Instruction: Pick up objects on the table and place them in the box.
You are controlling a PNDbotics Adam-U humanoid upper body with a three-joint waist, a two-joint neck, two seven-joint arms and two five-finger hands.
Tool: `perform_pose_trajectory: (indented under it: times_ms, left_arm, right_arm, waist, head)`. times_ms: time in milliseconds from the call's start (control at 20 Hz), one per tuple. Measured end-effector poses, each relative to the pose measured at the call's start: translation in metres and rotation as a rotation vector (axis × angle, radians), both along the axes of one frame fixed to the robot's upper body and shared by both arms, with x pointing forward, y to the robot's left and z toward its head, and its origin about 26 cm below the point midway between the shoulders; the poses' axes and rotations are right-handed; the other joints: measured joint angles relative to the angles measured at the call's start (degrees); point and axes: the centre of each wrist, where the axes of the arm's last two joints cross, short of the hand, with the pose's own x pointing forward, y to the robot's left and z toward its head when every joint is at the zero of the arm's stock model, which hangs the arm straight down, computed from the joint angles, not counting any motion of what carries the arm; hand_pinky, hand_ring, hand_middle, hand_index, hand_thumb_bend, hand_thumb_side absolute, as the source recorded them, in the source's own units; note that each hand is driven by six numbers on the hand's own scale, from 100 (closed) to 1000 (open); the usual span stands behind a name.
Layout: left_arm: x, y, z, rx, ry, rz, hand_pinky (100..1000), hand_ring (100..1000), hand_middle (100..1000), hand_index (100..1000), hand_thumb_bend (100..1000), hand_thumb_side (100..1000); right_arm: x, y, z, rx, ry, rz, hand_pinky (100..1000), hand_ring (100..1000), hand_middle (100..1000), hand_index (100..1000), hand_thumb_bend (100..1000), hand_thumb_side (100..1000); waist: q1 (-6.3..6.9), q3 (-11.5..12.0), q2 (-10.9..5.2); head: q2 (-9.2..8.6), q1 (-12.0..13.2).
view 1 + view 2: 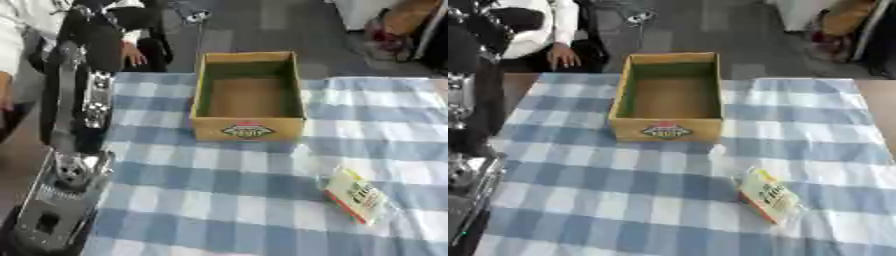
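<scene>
An open cardboard box (248, 131) stands at the far edge of the blue and white checked tablecloth (219, 195), with a red and green label on its front wall. I see only its bare brown floor inside. A flat white and yellow packet (354, 195) with a red edge and green print lies on the cloth, nearer than the box and to its right. My left arm (92, 100) rises along the table's left edge, well left of the box. Its dark upper end, the left hand (98, 35), is blurred. My right hand shows in neither view.
A person in white sleeves sits at the far left, one hand (133, 54) resting just beyond the table's far edge. Grey floor lies behind the box, with bags and furniture (394, 30) at the far right. Bare wood (877, 95) shows at the table's right edge.
</scene>
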Motion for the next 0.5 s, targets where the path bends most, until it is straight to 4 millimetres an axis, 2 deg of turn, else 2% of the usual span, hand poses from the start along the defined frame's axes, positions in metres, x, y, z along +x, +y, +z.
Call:
perform_pose_trajectory:
  times_ms: [100,150,500]
  left_arm:
    - [0.0000,0.0000,0.0000,0.000,0.000,0.000,730,666,795,921,322,881]
    - [0.0000,0.0000,0.0000,0.000,0.001,0.000,729,666,795,921,322,882]
    - [-0.0002,0.0005,-0.0016,0.002,0.008,0.001,729,666,795,920,321,882]
  right_arm:
    - [-0.0001,-0.0007,0.0003,0.013,0.007,-0.016,491,470,521,692,136,1000]
    - [-0.0002,-0.0014,0.0004,0.019,0.012,-0.028,489,469,519,687,125,1000]
    - [-0.0008,-0.0048,-0.0026,0.008,0.093,-0.166,549,499,562,752,280,991]
  waist:
    - [-0.01,0.1,0.00]
    - [-0.06,0.3,0.00]
    - [-0.55,1.1,-0.65]
  head:
    - [0.03,-1.1]
    - [0.04,-1.8]
    - [0.64,-5.3]
